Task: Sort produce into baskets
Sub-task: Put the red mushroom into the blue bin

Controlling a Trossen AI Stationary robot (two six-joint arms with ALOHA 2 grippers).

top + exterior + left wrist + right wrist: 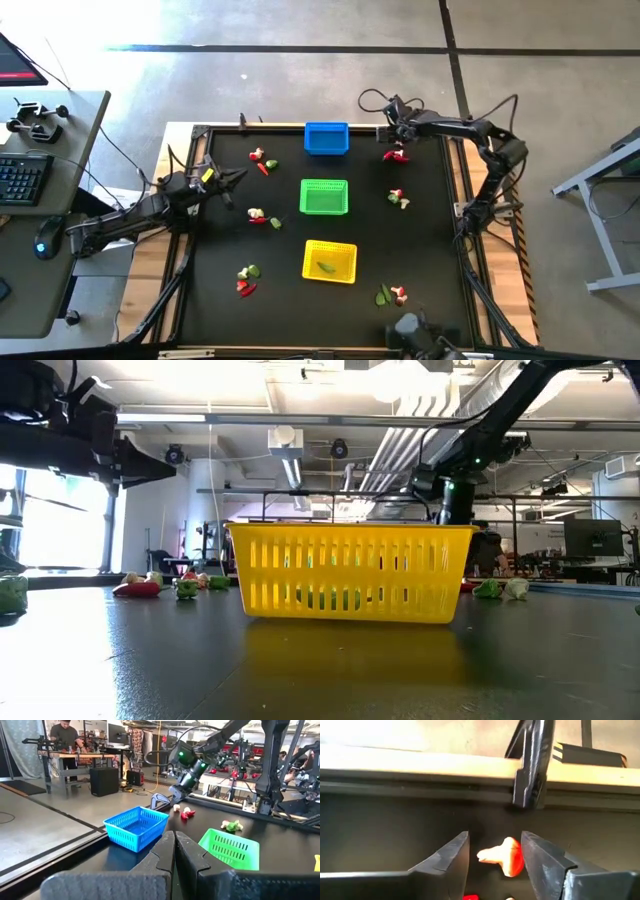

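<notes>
Three baskets (326, 196) sit in a row down the middle of my table (430, 260). My right gripper (396, 150) is upper right.

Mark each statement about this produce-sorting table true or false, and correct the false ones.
1. The three square plastic mesh baskets stand in a row: blue basket, green basket, yellow basket. True.
2. The yellow basket is empty. False: a small green leafy piece lies in it.
3. The right gripper is open around a white-and-red mushroom-like piece. True.
4. The left gripper is open. False: it is shut, holding nothing.
5. The right gripper works beside the green basket. False: it is near the blue basket.
</notes>
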